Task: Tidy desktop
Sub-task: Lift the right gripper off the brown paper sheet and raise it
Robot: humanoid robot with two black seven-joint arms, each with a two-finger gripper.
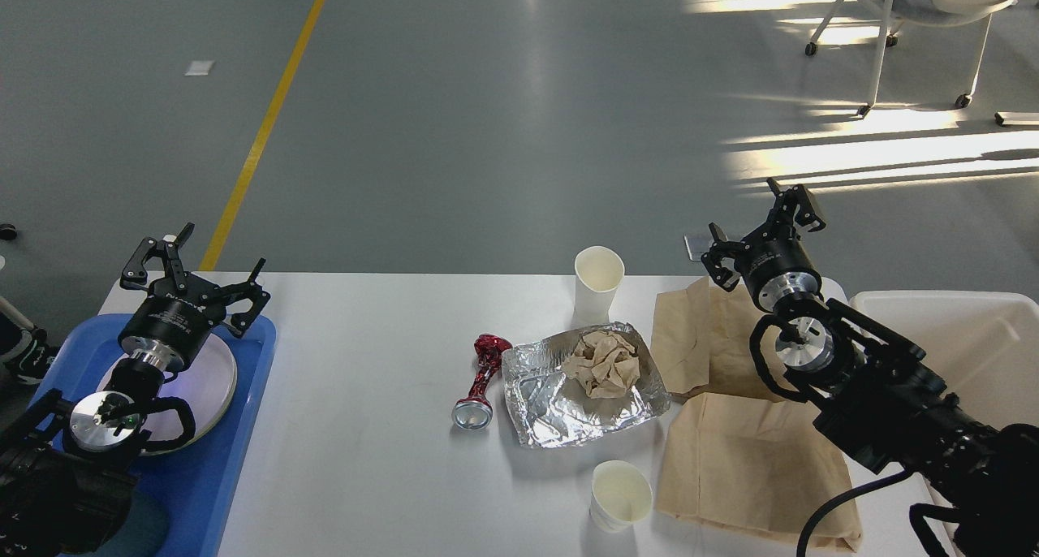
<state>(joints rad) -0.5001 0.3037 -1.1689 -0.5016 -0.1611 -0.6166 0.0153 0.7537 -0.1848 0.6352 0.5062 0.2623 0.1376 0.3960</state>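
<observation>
The white desktop (373, 427) fills the lower part of the head view. On it lie a crumpled foil tray (560, 411) holding a wad of brown paper (605, 364), a red foil goblet (480, 377) on its side, two white paper cups (598, 281) (621, 496), and two brown paper bags (698, 338) (743, 468). My left gripper (191, 265) is open above a white plate (213, 374) at the far left. Open and empty, my right gripper (763, 226) is raised above the table's back right edge.
A blue tray (235, 459) carrying the plate sits at the desktop's left end. A white bin (958, 338) stands at the right end. Grey floor with a yellow line (268, 123) lies beyond, and a chair (917, 21) stands far right.
</observation>
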